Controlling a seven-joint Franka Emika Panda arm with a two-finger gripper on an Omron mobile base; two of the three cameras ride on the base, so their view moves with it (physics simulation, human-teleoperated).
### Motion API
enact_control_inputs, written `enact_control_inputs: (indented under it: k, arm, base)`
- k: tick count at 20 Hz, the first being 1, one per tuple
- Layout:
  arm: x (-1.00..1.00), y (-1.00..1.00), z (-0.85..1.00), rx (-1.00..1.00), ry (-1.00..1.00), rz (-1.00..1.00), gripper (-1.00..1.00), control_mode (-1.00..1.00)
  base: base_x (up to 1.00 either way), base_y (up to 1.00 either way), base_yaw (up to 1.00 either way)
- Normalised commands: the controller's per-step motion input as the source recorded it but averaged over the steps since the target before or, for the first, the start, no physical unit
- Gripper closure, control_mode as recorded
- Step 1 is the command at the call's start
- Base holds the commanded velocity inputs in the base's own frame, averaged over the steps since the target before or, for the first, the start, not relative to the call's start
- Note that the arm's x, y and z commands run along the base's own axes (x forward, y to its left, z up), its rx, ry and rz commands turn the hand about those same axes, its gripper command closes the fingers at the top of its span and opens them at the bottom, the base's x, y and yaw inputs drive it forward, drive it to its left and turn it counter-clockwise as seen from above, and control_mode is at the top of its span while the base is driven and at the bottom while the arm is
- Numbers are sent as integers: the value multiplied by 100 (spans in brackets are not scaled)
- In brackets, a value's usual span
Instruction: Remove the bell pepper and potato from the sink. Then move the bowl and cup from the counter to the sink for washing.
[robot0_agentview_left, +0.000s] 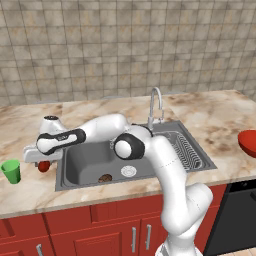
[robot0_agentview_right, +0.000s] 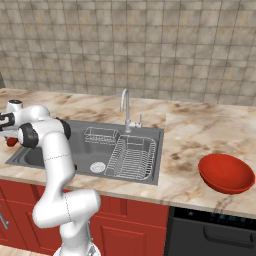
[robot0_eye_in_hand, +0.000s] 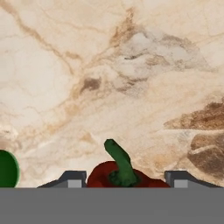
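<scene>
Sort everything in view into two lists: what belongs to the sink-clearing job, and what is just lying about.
Belongs to the job:
- bell pepper, between the gripper fingers, over the counter
- potato, in the sink
- bowl, on the counter
- cup, on the counter

Just lying about:
- wire dish rack
- small wire basket
- faucet

Bare counter (robot0_eye_in_hand: 131, 78) ahead; cup (robot0_agentview_left: 11, 171) just beside.

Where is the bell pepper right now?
The bell pepper sits between the gripper's fingers over the counter just left of the sink, with the green cup further left.
</scene>
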Motion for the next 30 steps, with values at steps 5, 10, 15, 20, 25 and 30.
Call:
enact_control_inputs:
  k: [5, 10, 15, 20, 25, 30]
  arm:
    - [1, 5, -11, 2, 2, 0, 100, -100]
    - [0, 3, -14, 1, 1, 0, -100, -100]
    - [0, 0, -15, 0, 3, 0, -100, -100]
    - [0, 0, -3, 0, 2, 0, -100, -100]
    - [0, 0, 4, 0, 0, 0, -100, -100]
    - [0, -6, 23, 0, 0, 0, -100, -100]
  base:
    - [0, 0, 0]
    - [0, 0, 0]
    - [0, 0, 0]
    - [0, 0, 0]
    - [0, 0, 0]
    - [0, 0, 0]
